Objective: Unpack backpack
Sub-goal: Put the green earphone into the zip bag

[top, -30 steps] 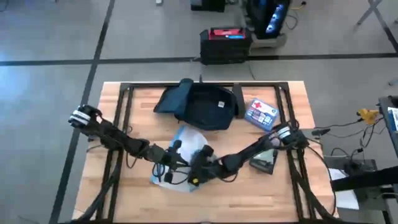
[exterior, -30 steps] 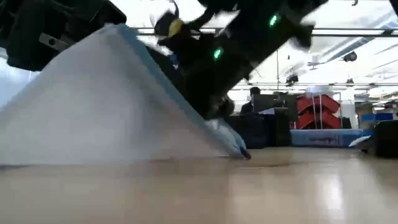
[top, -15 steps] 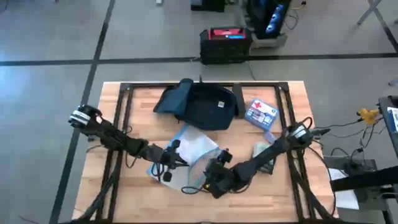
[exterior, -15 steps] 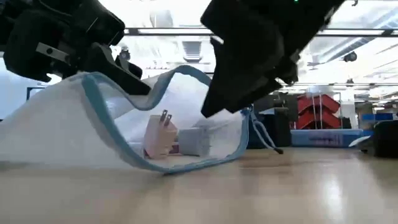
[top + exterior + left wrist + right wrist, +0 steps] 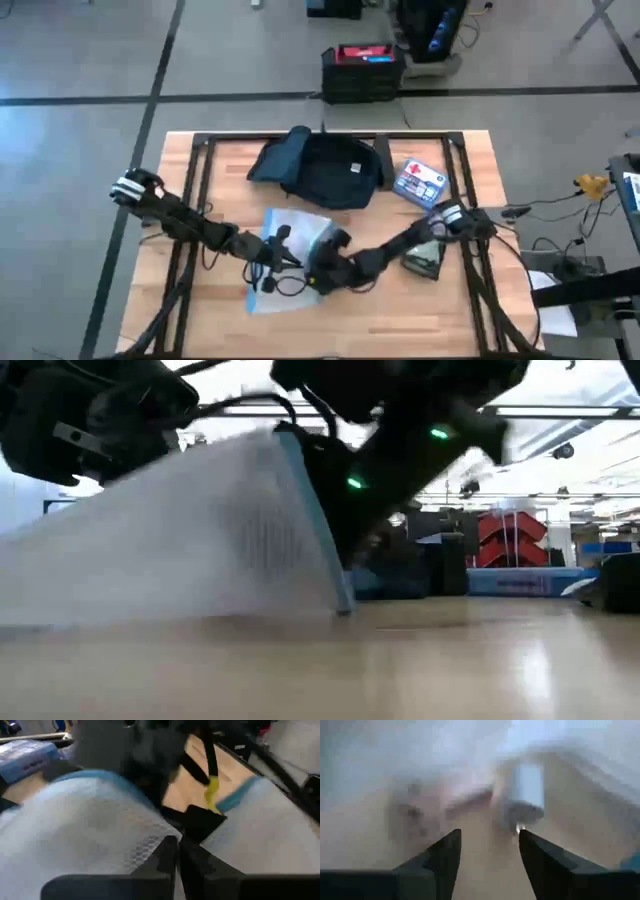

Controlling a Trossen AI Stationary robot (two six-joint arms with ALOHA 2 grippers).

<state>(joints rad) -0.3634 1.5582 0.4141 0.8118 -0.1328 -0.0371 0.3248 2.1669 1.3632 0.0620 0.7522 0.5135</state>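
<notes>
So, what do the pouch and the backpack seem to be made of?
The pouch looks like translucent soft plastic with a mesh pattern and a blue edge trim; it bends in folds. The backpack looks like dark navy matte fabric, slumped and creased.

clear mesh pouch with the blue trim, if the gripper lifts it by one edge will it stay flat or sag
Probably sag. The pouch is thin see-through mesh, and the left gripper, shut on its edge, tents it up off the table in a soft slope. It looks light for its size. Small loose items inside, seen past the right gripper, would likely slide to the low end.
</notes>
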